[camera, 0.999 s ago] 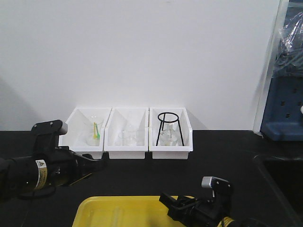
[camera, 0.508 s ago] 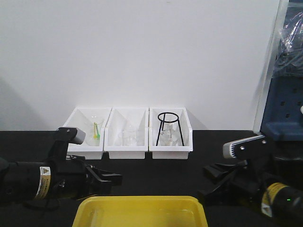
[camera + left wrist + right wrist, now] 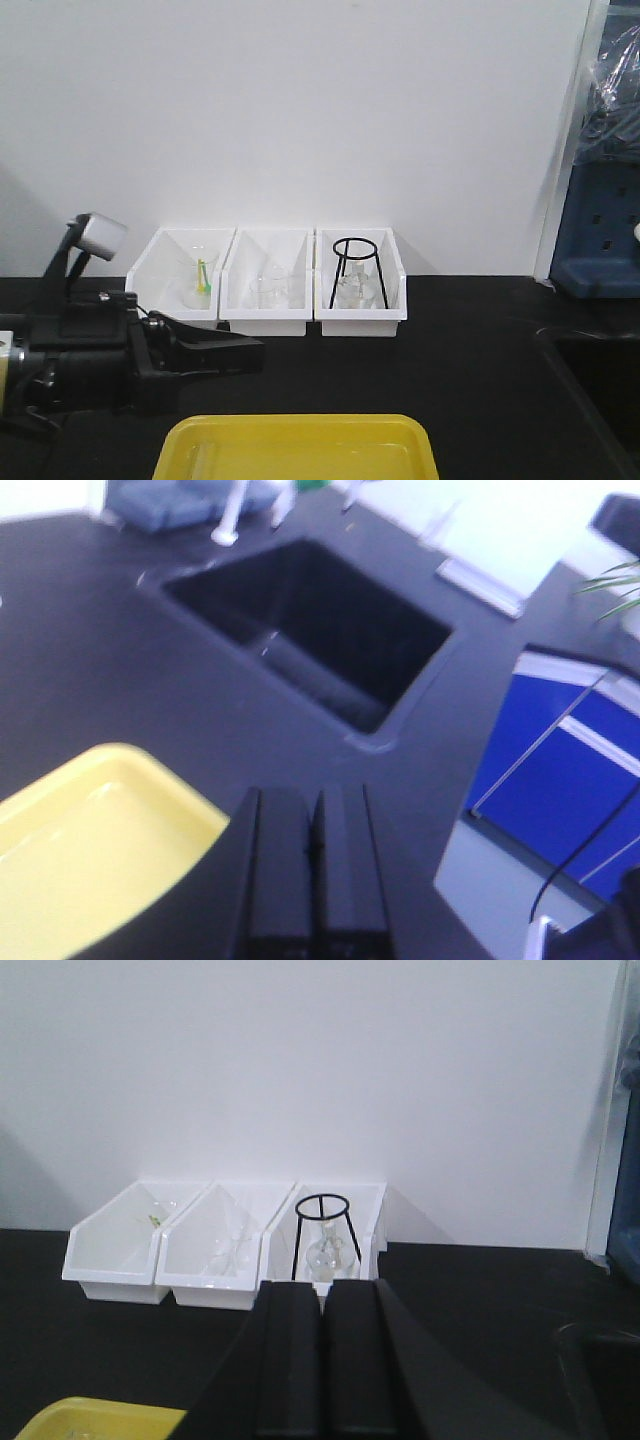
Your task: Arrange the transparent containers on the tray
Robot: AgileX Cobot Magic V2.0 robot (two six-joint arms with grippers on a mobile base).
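Sitting on the black table (image 3: 470,350), the yellow tray (image 3: 300,445) is seen. Both arms' fingers (image 3: 312,865) (image 3: 322,1360) are pressed together with nothing held.

Black bench (image 3: 480,360): yellow tray (image 3: 300,432), white bins (image 3: 268,322).

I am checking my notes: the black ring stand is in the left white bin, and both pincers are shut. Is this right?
Not quite. The ring stand is in the right bin, as the front view shows. Both the left pincer and the right pincer are shut.
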